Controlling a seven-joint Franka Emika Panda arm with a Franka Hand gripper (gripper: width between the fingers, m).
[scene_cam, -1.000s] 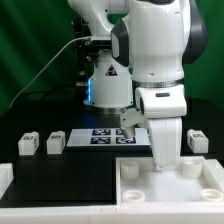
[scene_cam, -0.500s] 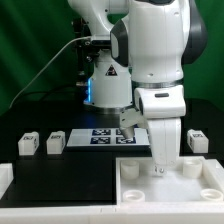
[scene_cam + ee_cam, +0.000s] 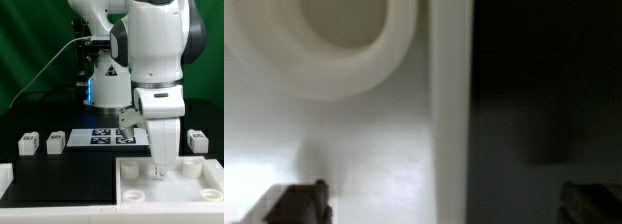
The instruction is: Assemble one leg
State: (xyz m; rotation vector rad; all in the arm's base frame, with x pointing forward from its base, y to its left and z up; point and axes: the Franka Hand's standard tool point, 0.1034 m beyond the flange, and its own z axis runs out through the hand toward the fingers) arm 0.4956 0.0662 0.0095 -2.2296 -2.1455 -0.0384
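Three white legs with black-and-white markers stand on the black table: two at the exterior view's left [image 3: 28,144] [image 3: 55,142] and one at its right [image 3: 198,141]. The large white tabletop [image 3: 190,192] lies at the front right. My gripper [image 3: 160,172] is down at the tabletop's far edge. In the wrist view the gripper [image 3: 441,205] is open and holds nothing. One fingertip [image 3: 295,204] is over the white tabletop [image 3: 367,140], the other over the dark table beyond its rim. A round socket [image 3: 335,40] shows in the tabletop.
The marker board [image 3: 100,136] lies flat behind the tabletop, between the legs. A white piece [image 3: 5,178] sits at the front left edge. The robot's base [image 3: 105,85] and a cable stand behind.
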